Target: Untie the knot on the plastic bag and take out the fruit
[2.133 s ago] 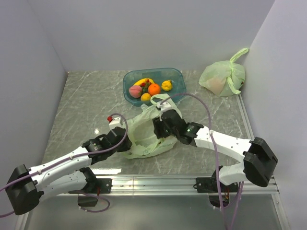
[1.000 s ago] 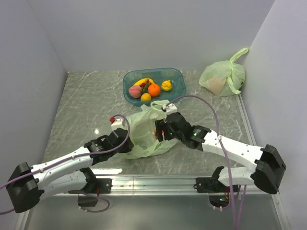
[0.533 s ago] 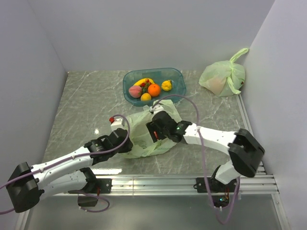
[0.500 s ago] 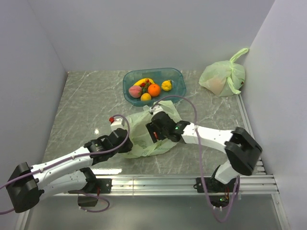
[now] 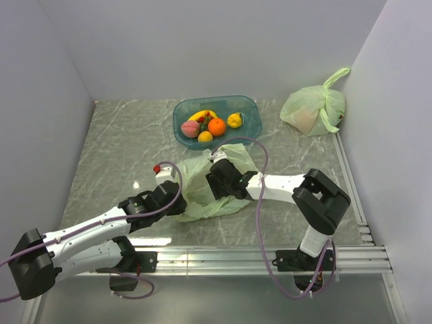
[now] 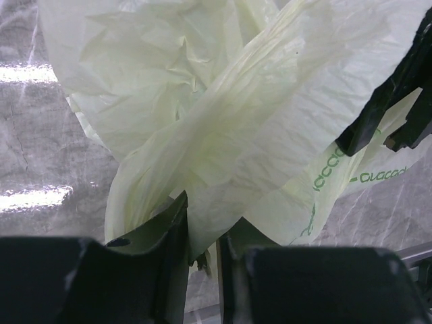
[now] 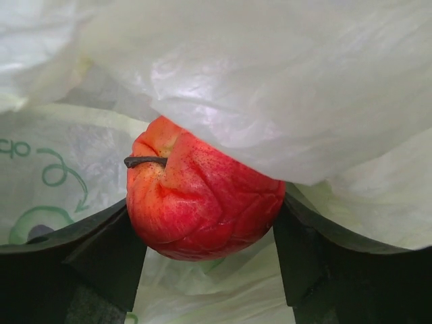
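Found the left gripper [image 6: 201,255] pinching a fold of the plastic bag [image 6: 223,135], fingers [image 6: 169,270] pressed almost together on the pale green film. Saw the rest of that film fanning up and away from the pinch, with green printing low on its right side. Caught grey marbled table [image 6: 40,148] off to this gripper's left, beside the film. Spotted the other arm's black fingers [image 6: 398,88] up at its right, over the same bag.

Found the right gripper [image 7: 206,233] closed on a red apple [image 7: 196,192], one dark finger touching each flank, the stem pointing to the gripper's left. Noted wrinkled skin on the apple and translucent film draped over its top, with more film below and behind. Placed this gripper, from above, inside the opened bag, just right of the left gripper and a little beyond it.

Saw, farther out beyond the right gripper, a teal basin [image 5: 253,121] holding fruit: a pink peach [image 5: 190,128], an orange [image 5: 217,125], a lemon [image 5: 234,120], a banana [image 5: 204,115] and a small yellow-orange piece [image 5: 205,136]. Made out, well off to that gripper's right and farthest away, a second pale green bag [image 5: 312,109], tied at the top, pinkish-orange showing through.
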Action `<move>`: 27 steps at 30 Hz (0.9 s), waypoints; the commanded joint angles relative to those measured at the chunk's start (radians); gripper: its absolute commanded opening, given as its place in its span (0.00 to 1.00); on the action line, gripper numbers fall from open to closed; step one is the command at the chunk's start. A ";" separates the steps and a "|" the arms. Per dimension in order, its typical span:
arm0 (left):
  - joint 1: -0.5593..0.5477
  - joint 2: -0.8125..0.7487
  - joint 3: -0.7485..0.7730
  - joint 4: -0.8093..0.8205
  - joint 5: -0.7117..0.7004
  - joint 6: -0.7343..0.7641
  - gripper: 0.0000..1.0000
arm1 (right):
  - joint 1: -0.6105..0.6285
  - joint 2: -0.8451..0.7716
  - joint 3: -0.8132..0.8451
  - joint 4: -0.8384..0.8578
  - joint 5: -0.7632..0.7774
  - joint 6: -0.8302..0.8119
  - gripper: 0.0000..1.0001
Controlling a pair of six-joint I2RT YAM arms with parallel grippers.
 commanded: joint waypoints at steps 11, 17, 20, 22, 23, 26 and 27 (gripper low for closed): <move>-0.005 0.009 0.015 -0.040 -0.065 -0.047 0.24 | 0.007 -0.400 -0.076 0.049 -0.106 -0.092 0.15; -0.004 0.020 0.021 -0.049 -0.063 -0.055 0.23 | -0.044 -0.515 0.004 0.052 -0.217 -0.114 0.14; -0.004 0.011 0.019 -0.059 -0.071 -0.059 0.23 | -0.163 -0.460 0.099 0.048 -0.214 -0.051 0.09; -0.004 0.000 0.016 -0.066 -0.073 -0.065 0.23 | -0.243 -0.400 0.162 0.086 -0.218 -0.011 0.07; -0.004 -0.002 0.013 -0.072 -0.076 -0.067 0.23 | -0.265 -0.376 0.185 0.100 -0.235 -0.005 0.07; -0.004 -0.014 0.006 -0.088 -0.079 -0.076 0.23 | -0.349 -0.236 0.316 0.097 -0.264 0.017 0.09; -0.004 -0.017 0.003 -0.091 -0.079 -0.078 0.23 | -0.366 -0.193 0.397 0.079 -0.260 0.021 0.09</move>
